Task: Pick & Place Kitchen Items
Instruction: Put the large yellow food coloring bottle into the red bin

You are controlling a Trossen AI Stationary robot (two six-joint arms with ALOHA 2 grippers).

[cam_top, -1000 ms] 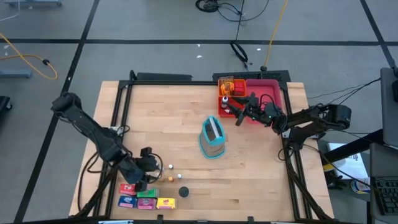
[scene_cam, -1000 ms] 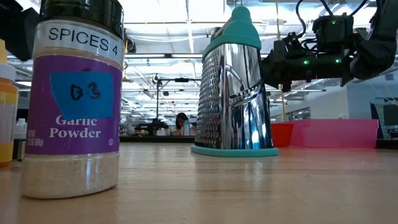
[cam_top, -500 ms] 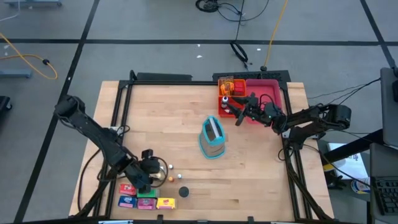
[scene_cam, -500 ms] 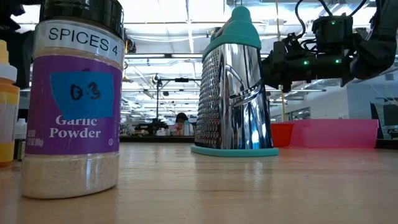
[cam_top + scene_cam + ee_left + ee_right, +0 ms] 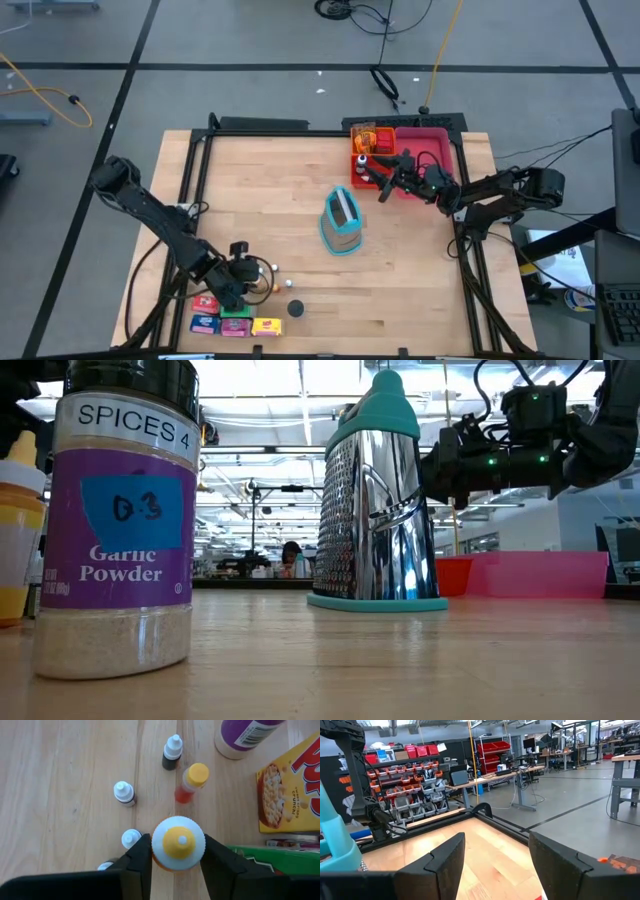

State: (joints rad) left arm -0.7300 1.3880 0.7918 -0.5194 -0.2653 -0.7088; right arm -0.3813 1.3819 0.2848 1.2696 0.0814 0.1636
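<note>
Down at seven o'clock on the table (image 5: 290, 190), the left gripper (image 5: 176, 854) clamps a yellow-capped bottle (image 5: 178, 841), small bottles (image 5: 150, 785) just beyond. Right gripper (image 5: 388, 178) hangs partly open over the red bin (image 5: 440, 135) at one o'clock.

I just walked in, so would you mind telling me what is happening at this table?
The left end effector is shut on a small yellow-capped bottle among tiny bottles near the table's front left corner, beside a garlic powder jar. The right end effector hangs open over the red bin, holding nothing. A cheese grater stands mid-table.
</note>
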